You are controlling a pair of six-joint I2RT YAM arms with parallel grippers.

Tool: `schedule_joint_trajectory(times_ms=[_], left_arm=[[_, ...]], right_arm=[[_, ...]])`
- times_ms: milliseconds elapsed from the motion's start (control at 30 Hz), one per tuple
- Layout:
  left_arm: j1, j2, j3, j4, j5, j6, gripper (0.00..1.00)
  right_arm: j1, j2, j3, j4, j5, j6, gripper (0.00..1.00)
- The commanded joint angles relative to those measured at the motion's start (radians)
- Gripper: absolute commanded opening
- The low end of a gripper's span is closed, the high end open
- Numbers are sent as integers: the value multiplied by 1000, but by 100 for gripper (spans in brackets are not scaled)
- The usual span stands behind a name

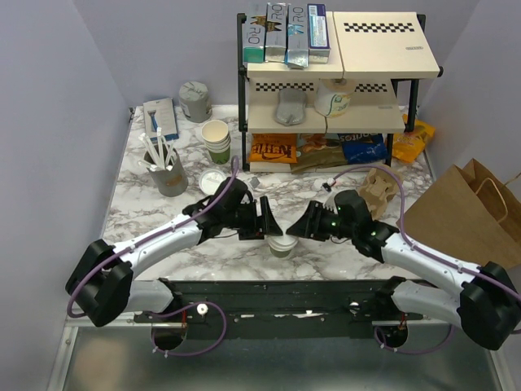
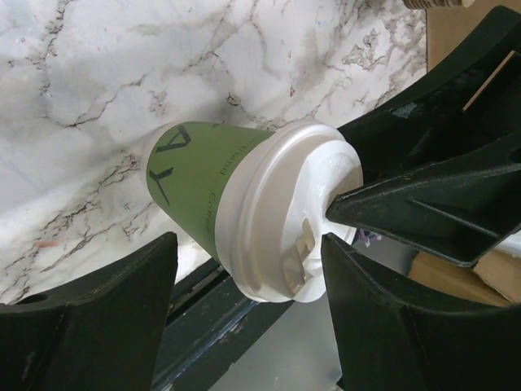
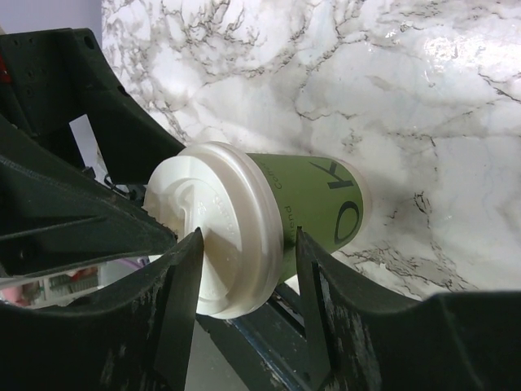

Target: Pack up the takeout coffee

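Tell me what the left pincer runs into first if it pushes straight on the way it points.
The takeout coffee: its white lid sits between the left pincer's fingers, so that likely comes first. The right pincer lies just beyond; depth is unclear.

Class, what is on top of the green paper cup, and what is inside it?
A white plastic lid caps the green paper cup. Whatever is inside is hidden by that lid.

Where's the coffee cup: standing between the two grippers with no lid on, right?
Not quite. The coffee cup does stand between the left gripper and the right gripper, but it has a white lid on, as both wrist views show.
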Motion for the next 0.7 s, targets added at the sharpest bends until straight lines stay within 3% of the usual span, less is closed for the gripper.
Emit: schedule_joint_trajectory(times_ms=[0,233,567,667], left_arm=[[-9,-40,-43,64,47,-82,79],[-11,-12,-65,113,59,-122,70],[-11,-14,-79,102,26,-140,44],[-11,-14,-71,96,17,-131,46]], right_arm=[[29,-17,20,-70,74,-3,57],[58,-16,25,-89,110,6,57],[100,-5,28,-93,133,29,58],[104,-8,19,-94,146,38,58]])
